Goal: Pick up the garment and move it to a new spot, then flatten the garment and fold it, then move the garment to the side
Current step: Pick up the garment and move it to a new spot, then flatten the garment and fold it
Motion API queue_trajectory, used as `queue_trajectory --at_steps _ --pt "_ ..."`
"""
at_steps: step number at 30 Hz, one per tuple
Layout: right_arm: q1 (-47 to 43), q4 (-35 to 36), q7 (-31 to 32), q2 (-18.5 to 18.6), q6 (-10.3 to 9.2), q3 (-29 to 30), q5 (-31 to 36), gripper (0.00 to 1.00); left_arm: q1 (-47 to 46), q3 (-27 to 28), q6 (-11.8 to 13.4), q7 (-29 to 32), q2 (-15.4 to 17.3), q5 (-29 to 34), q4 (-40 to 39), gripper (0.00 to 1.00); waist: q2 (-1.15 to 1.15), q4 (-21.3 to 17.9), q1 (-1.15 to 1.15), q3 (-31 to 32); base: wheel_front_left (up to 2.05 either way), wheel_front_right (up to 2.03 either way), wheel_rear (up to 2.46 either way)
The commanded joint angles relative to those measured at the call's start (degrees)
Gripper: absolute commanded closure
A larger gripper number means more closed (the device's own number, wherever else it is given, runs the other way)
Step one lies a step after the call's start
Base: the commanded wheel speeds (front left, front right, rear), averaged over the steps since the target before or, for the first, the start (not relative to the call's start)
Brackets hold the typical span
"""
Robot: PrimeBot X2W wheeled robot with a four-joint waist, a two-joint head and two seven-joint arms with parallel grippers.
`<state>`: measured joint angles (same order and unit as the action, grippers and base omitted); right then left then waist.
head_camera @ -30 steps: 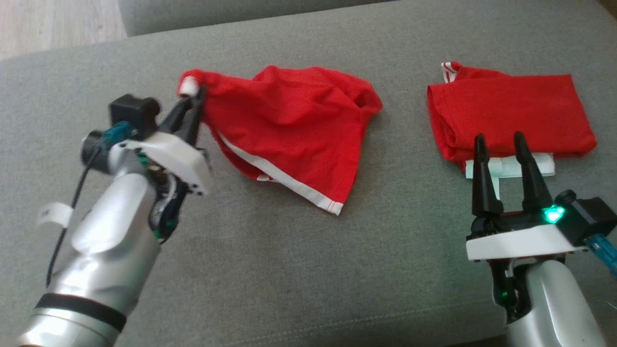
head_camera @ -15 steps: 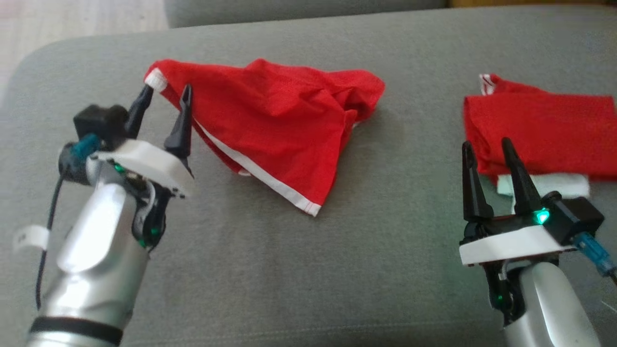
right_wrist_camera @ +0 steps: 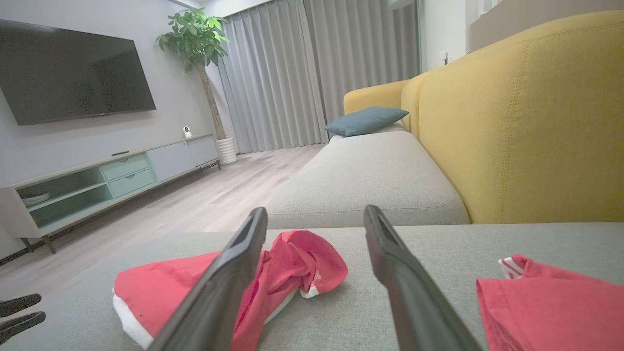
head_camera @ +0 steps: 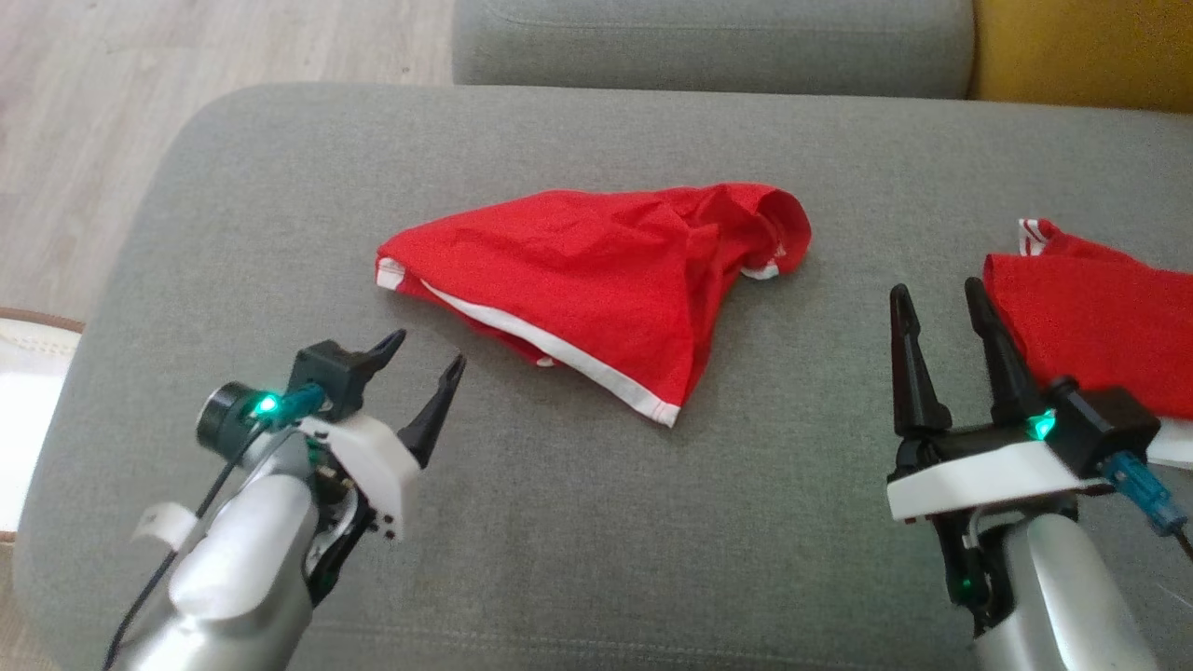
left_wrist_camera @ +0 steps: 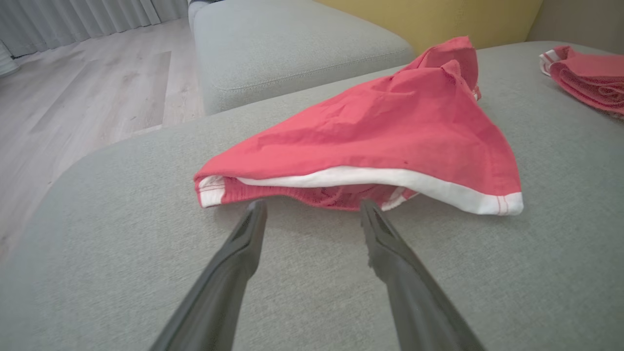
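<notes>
Gaping empty, left hand point(head_camera: 430, 347) and right hand point(head_camera: 935, 287) flank the garment point(head_camera: 606, 280) near another cloth point(head_camera: 1100, 326).

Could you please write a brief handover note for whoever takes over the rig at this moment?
Left pincer: open, empty, just short of the garment's white-trimmed corner.
Right pincer: open, empty, near a second red garment.
Garment: bunched, unheld, in the middle of the grey cushion.
Done: garment set down.
Left: flatten, fold, move to the side.
</notes>
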<state>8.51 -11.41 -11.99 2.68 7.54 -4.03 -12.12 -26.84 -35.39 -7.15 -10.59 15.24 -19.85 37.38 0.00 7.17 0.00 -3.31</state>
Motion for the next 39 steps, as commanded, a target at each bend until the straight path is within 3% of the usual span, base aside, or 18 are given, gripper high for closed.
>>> queue_trajectory --at_steps 1,5,9,13,19,29,39 --pt "0.4 1.6 0.0 0.2 -0.05 -1.4 -0.4 0.00 -2.5 2.0 -0.2 -0.3 2.2 0.1 -1.4 0.00 0.00 0.3 0.00 0.3 0.00 0.00 0.00" --pt "-0.7 1.0 -0.3 0.2 -0.05 -1.7 -1.0 0.00 -1.5 2.7 0.1 -1.7 2.7 -1.4 -1.9 0.00 0.00 1.1 0.00 1.6 0.00 0.00 0.00" --pt "-2.6 0.3 -0.5 0.2 -0.05 -2.3 -1.5 0.00 1.5 6.2 2.8 -3.7 1.8 -3.8 -4.8 0.00 0.00 2.0 0.00 3.2 0.00 0.00 0.00" --pt "-4.5 0.2 -0.6 0.2 -0.05 -2.6 -2.0 0.00 6.8 11.5 6.3 -4.4 0.3 -4.8 -13.2 0.00 0.00 3.0 0.00 4.1 0.00 0.00 0.00" --pt "-6.4 -0.1 -0.6 0.2 -0.05 -3.3 -2.0 0.00 16.9 17.2 9.9 -4.4 -1.7 1.8 -26.9 0.00 0.00 4.3 0.00 4.4 0.00 0.00 0.00" --pt "-5.5 -1.2 1.6 0.2 -0.05 -6.8 -0.7 0.00 21.6 22.8 6.8 -4.4 -7.5 6.5 -32.1 0.00 0.00 6.7 0.00 2.7 0.00 0.00 0.00" --pt "1.9 -11.9 11.6 0.2 -0.05 -13.1 1.1 0.00 19.8 24.2 3.4 -4.4 -10.7 8.6 -30.0 0.00 0.00 11.3 0.00 -2.4 0.00 0.00 0.00"
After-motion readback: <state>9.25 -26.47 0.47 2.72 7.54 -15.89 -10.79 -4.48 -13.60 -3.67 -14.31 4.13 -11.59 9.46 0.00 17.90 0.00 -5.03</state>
